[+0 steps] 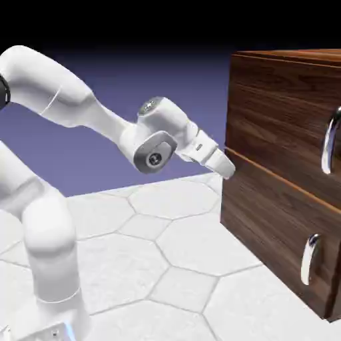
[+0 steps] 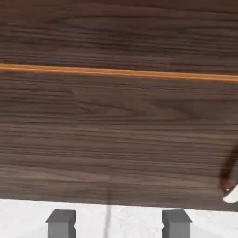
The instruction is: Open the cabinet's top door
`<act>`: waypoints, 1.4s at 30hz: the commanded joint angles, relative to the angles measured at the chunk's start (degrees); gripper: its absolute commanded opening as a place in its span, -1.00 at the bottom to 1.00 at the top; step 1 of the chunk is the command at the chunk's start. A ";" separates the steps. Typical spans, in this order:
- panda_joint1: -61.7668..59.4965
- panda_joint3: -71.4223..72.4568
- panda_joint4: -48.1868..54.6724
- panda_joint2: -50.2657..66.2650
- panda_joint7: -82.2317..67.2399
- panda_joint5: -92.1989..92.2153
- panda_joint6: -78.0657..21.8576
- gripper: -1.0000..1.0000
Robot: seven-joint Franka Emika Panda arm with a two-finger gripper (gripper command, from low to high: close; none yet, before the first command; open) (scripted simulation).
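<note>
Gripper: your gripper [image 2: 119, 224] has its two grey fingertips apart at the bottom edge of the hand view, one left of the middle and one right, with pale floor showing between them.
Hand: in the exterior view, the white hand [image 1: 216, 160] sits right of the middle, tilted down to the right, near the cabinet front's left edge.
Arm: your white arm [image 1: 63, 93] crosses the upper left of the exterior view, with more of it rising from the lower left.
Cabinet: the dark brown wood-grain cabinet [image 1: 283, 80] fills the exterior view's right side.
Top door: the upper front panel [image 1: 276, 120], upper right, lies flush above a thin orange strip [image 1: 280, 178]; it is closed.
Top handle: a curved silver handle [image 1: 328, 143] stands upright at the right edge, well apart from your hand.
Lower panel: it [image 1: 266, 213] fills the middle of the hand view, below the strip.
Lower handle: a smaller silver curve [image 1: 309, 260], lower right.
Floor: pale tiles [image 1: 120, 266] with grey joints spread across the bottom.
</note>
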 commanded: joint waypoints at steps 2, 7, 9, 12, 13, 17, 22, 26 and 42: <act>2.07 -2.30 1.34 -0.84 3.33 -4.99 -0.04 0.00; 7.26 -8.06 4.69 -2.92 11.64 -17.45 -0.13 0.00; 9.33 -10.36 6.04 -3.76 14.96 -22.43 -0.16 0.00; 12.44 -13.82 8.05 -5.01 19.95 -29.90 -0.22 0.00; 13.47 -14.97 8.72 -5.43 21.61 -32.40 -0.23 0.00; 17.62 -19.57 11.40 -7.09 28.26 -42.36 -0.31 0.00; 22.80 -25.33 14.75 -9.18 36.58 -54.82 -0.40 0.00; 26.95 -29.94 17.44 -10.85 43.23 -64.79 -0.47 0.00; 43.53 -48.36 28.16 -17.53 69.83 -104.66 -0.76 0.00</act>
